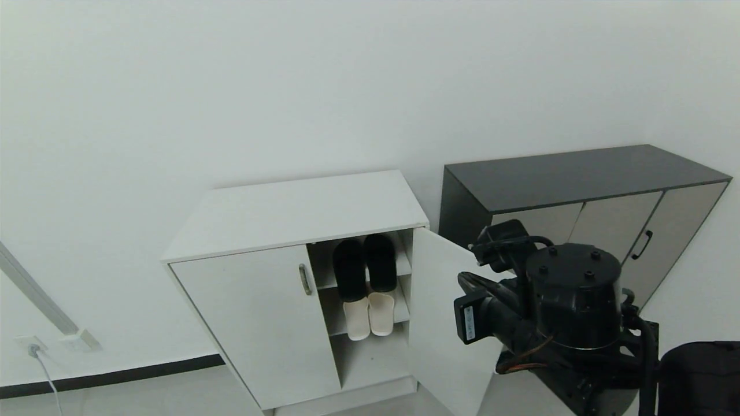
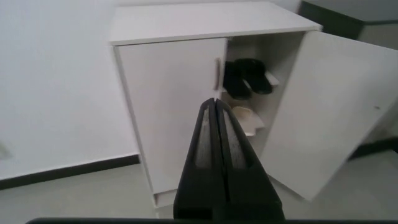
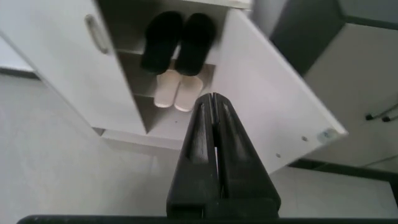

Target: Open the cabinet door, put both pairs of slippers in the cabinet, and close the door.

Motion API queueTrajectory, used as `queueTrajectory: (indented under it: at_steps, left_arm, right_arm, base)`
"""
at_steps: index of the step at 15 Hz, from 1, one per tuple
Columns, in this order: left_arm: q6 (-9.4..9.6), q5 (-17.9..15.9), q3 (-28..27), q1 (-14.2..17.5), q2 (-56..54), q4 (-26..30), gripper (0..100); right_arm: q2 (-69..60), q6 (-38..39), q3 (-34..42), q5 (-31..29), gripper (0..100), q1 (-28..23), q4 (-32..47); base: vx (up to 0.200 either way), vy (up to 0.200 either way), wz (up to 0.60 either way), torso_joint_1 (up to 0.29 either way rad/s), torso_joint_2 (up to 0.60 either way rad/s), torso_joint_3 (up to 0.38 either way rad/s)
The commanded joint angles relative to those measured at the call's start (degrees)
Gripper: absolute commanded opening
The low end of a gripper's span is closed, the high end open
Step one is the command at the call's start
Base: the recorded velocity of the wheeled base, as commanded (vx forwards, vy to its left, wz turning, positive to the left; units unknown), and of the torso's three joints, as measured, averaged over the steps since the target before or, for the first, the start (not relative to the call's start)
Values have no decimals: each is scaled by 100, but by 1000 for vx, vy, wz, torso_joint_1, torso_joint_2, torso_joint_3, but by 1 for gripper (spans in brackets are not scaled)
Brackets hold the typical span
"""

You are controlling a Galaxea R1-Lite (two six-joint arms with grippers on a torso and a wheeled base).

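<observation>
The white cabinet [image 1: 300,214] stands against the wall with its left door [image 1: 254,318] closed and its right door [image 1: 445,323] swung wide open. A pair of black slippers [image 1: 364,266] lies on the upper shelf, and a pair of white slippers [image 1: 369,315] on the shelf below. The black slippers [image 3: 177,40] and white slippers [image 3: 178,90] lie ahead of my right gripper [image 3: 213,98], which is shut and empty in front of the opening, near the open door [image 3: 280,99]. My left gripper [image 2: 215,102] is shut and empty, held back from the closed door [image 2: 171,106].
A dark-topped cabinet [image 1: 578,173] with grey doors stands just right of the white one, behind the open door. A wall socket with a cable [image 1: 34,349] sits low on the wall at the left. Bare floor lies in front of the cabinet.
</observation>
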Motion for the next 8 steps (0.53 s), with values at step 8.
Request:
queueTrajectory:
  at_steps: [8]
  left_arm:
    - [0,4,0,-1,0,2,0]
  right_arm:
    - [12,-33,7,6,0,-74,-5]
  base:
    - [-75,0,0,1,3,0]
